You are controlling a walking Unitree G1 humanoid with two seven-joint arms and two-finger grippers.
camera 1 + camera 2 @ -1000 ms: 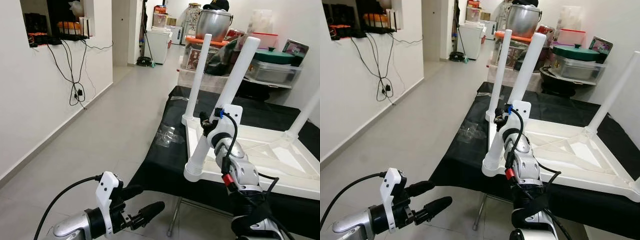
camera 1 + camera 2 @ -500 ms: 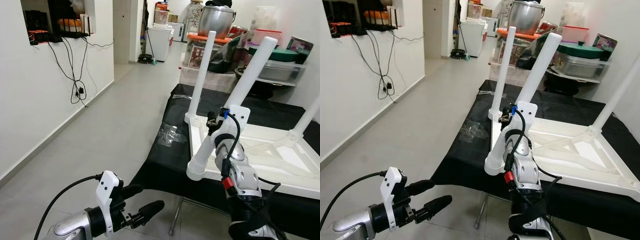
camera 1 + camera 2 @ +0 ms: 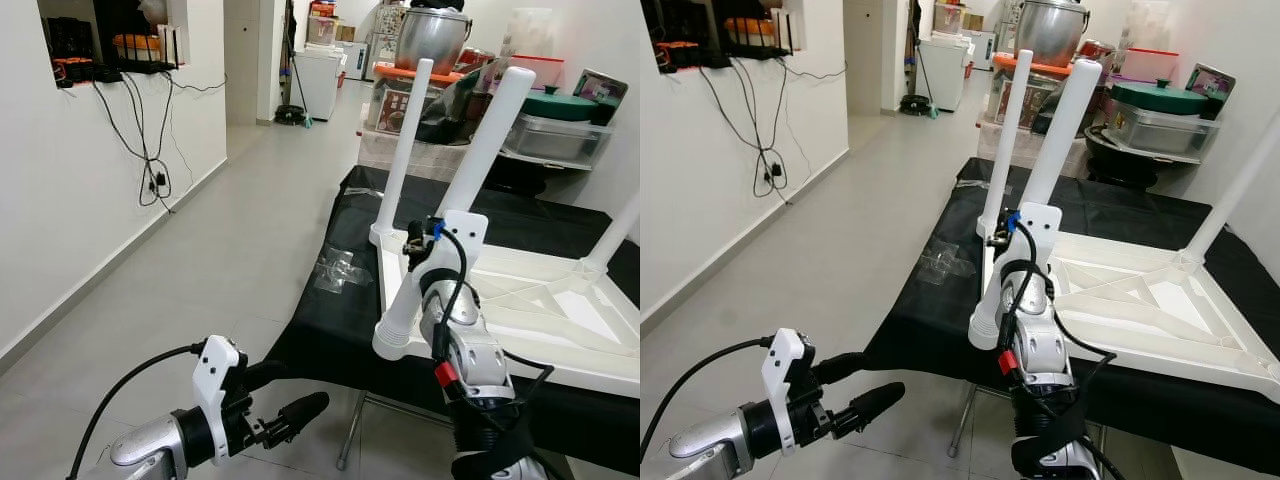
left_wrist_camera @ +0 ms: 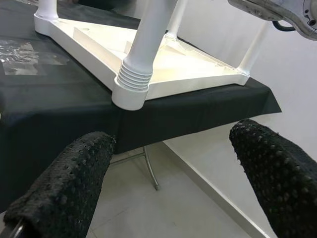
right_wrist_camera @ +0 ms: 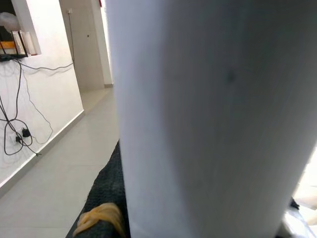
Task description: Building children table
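A white children's table [image 3: 540, 320] lies upside down on a black-covered bench [image 3: 330, 330]. Its four legs stick up. The near left leg [image 3: 480, 150] leans, and its ribbed foot [image 3: 395, 335] sits in the corner socket. My right gripper [image 3: 420, 245] is shut on this leg about halfway up. In the right wrist view the leg [image 5: 208, 119] is pressed close against one black finger [image 5: 106, 208]. My left gripper [image 3: 300, 388] hangs open, a little above bench height and left of the bench. From the left wrist view its fingers [image 4: 64, 188] point at the leg's foot [image 4: 133, 87].
A clear plastic wrapper [image 3: 335, 270] lies on the black cloth near the far leg [image 3: 405, 150]. Shelves with pots and plastic boxes [image 3: 545, 125] stand behind. A white wall with hanging cables [image 3: 150, 160] runs along the left, and tiled floor [image 3: 220, 260] lies between wall and bench.
The head view has shifted slightly. The gripped leg has swayed a little and my right wrist has moved with it. The left gripper has stayed open.
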